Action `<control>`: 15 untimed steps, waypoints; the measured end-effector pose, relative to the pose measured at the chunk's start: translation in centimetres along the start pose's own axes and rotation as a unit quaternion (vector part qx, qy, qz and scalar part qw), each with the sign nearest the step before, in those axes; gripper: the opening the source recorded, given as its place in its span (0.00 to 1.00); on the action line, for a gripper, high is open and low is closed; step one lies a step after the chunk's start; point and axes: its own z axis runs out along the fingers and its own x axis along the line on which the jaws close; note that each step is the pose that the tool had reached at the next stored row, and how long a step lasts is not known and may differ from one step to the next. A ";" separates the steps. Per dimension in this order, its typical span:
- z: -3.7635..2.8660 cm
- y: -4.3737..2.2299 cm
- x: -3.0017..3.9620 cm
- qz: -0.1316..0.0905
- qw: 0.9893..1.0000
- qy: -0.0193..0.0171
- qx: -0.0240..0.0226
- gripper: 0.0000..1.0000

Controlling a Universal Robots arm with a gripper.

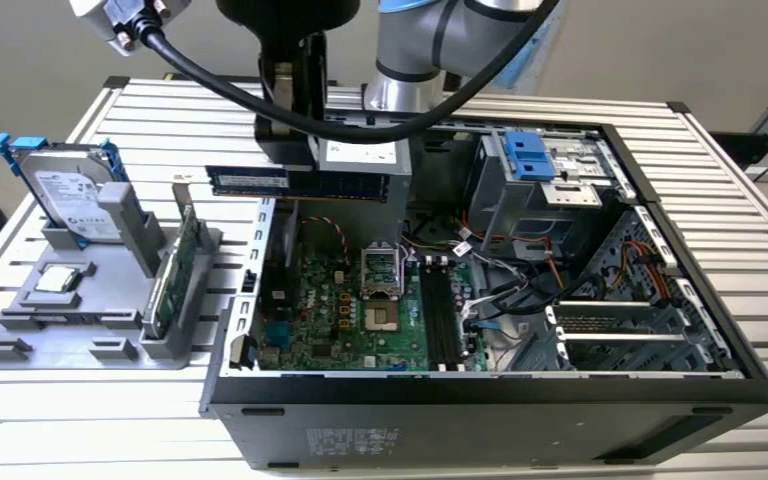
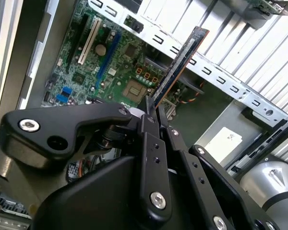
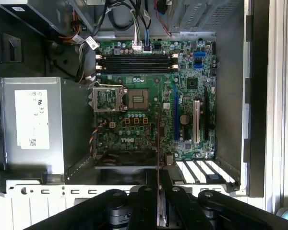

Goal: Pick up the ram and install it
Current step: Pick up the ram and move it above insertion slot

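Black fingers of my end effector were clamped on the ram, which jutted out from it, long axis crosswise to the memory slots below.

An open computer case with a green motherboard sits centre-right on the slatted tabletop. At left, a grey rack holds a hard drive and a green card.

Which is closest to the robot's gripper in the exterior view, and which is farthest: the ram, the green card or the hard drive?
1. The ram: clamped in the gripper itself, so it is nearest.
2. The green card: standing in the grey holder, toward the exterior view's left.
3. The hard drive: farthest left on that holder.
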 end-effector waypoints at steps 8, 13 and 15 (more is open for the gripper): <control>0.01 0.89 0.04 0.000 1.000 0.000 0.000 0.00; 0.01 1.60 0.08 0.000 1.000 0.000 0.000 0.00; 0.01 1.94 0.10 0.000 1.000 0.000 0.000 0.00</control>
